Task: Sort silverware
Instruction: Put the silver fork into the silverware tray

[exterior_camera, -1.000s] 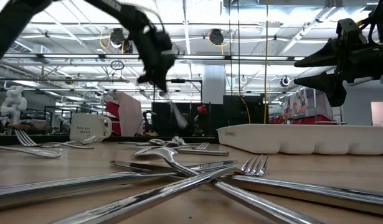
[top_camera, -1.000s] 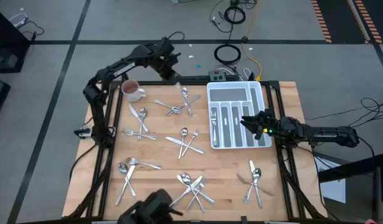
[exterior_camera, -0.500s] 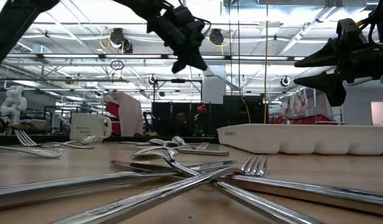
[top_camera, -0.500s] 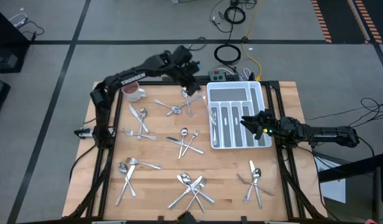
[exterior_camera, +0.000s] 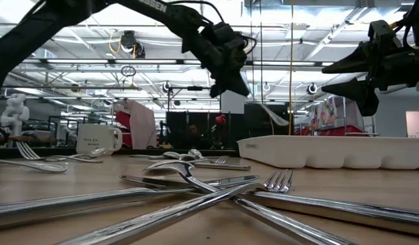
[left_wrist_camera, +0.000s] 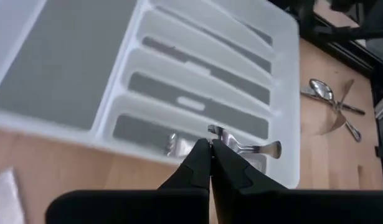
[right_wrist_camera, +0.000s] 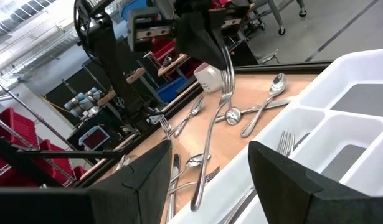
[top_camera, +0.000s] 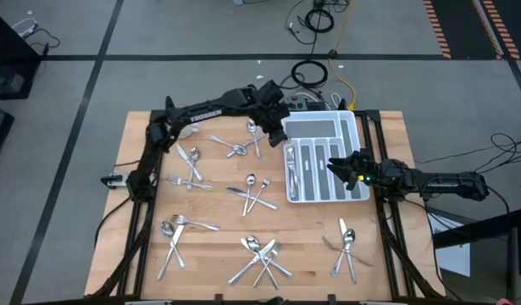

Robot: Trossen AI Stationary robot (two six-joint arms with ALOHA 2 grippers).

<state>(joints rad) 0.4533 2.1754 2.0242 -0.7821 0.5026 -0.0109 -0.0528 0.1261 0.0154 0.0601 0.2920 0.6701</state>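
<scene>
My left gripper (top_camera: 279, 130) hangs over the left edge of the white divided tray (top_camera: 353, 127) and is shut on a fork (right_wrist_camera: 210, 134), as the left wrist view (left_wrist_camera: 211, 148) also shows. My right gripper (top_camera: 338, 169) hovers open above the tray's right side, clear of everything; its fingers frame the right wrist view (right_wrist_camera: 210, 180). Another fork lies in the tray's leftmost compartment. More silverware lies flat in crossed heaps on the wood: (top_camera: 247, 140), (top_camera: 190, 165), (top_camera: 256, 193), (top_camera: 262, 254), (top_camera: 346, 246). My left gripper pinches the fork between its two fingers at the tined end (right_wrist_camera: 226, 65), coming from above and pointing down. The fork is lifted clear. Its handle (right_wrist_camera: 200, 180) hangs below the fingers on a slant over the tray's left rim.
A white mug (exterior_camera: 99, 139) stands near the table's far left corner, partly under the left arm (top_camera: 209, 108). A grey control box (top_camera: 298, 103) sits just beyond the tray. Bare wood lies between the heaps, at the near centre (top_camera: 302, 229).
My left gripper has swung from above the mug toward the table's right, along the far edge, and come to the tray's left rim. It has stayed shut on the fork, which has travelled with it, hanging.
</scene>
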